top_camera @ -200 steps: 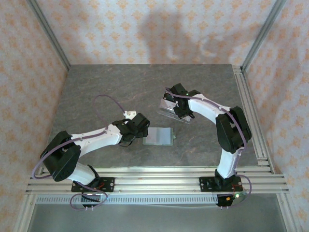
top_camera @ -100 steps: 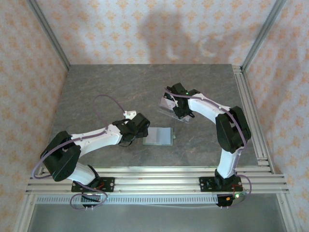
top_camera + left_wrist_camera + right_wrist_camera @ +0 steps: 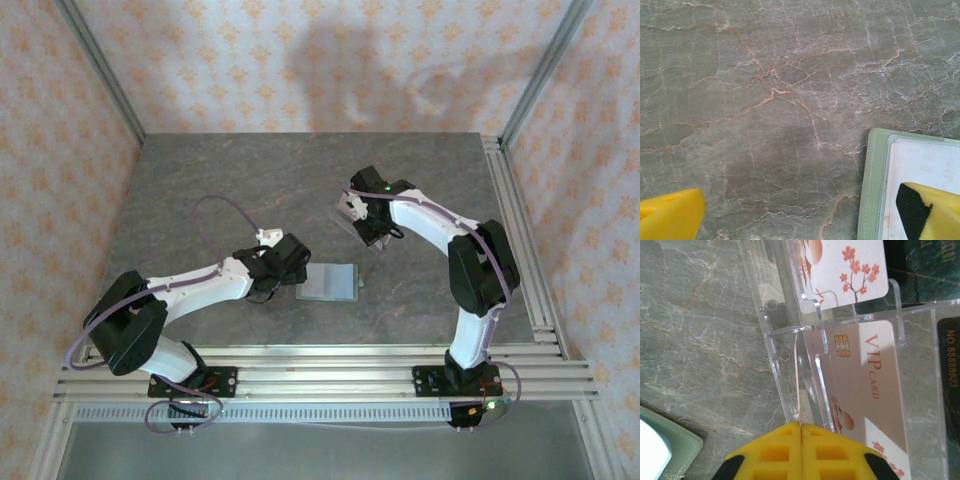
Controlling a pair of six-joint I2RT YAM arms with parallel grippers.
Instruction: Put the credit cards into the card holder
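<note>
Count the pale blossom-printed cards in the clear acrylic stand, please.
2. One pale blossom-printed card sits at the top of the right wrist view in the clear acrylic stand; the other, the pale VIP card, lies in the slot below. Others may be hidden.

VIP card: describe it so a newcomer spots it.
On the grey marble table, find the clear stand at the right arm's yellow fingers. The VIP card sits in its near tier. It shows a gold chip and red lettering; the other blossom card and black panel show neither.
</note>
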